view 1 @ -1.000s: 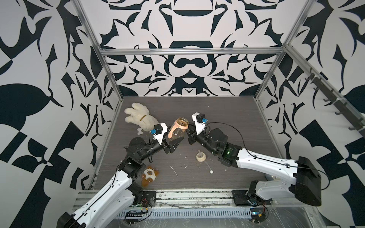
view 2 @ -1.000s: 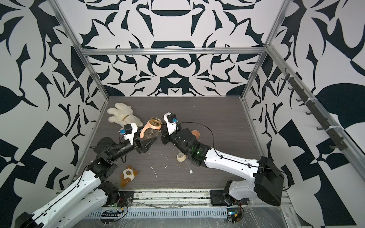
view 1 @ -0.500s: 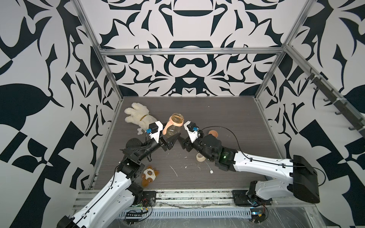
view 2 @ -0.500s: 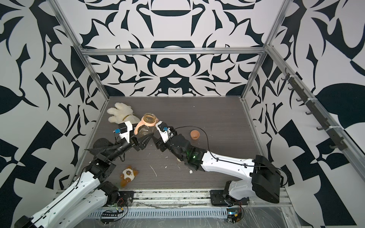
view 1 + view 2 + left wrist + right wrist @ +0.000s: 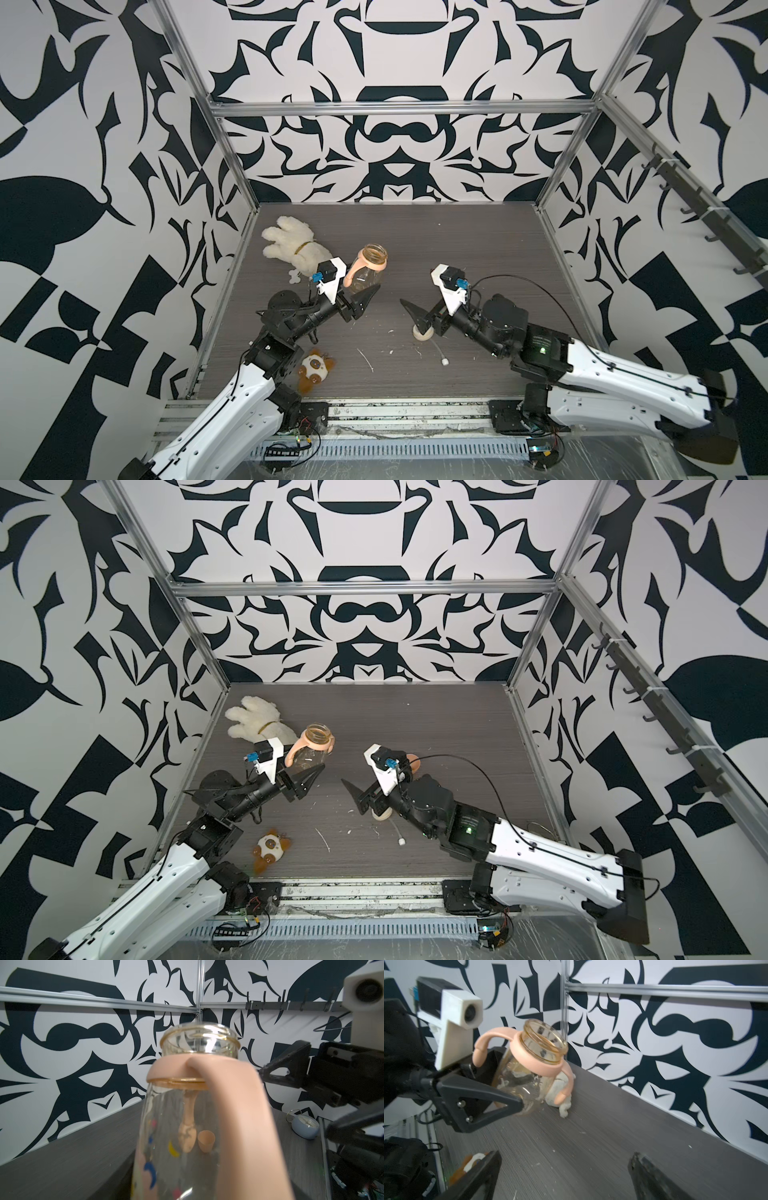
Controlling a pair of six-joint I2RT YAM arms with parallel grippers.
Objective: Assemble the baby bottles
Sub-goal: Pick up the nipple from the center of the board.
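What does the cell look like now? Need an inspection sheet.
Surface: table, dark wood-grain, with white crumbs scattered.
Job's things: bottle held tilted, ring on its neck; collar with straw lying on table; cap on table behind right wrist.
Clutter: cream plush, brown plush, clock.
Grippers: left gripper shut on bottle; right gripper open, empty, near collar.
Cables: black cable loops off right wrist; wires at front rail.
Surroundings: patterned walls, metal frame, hook rail.
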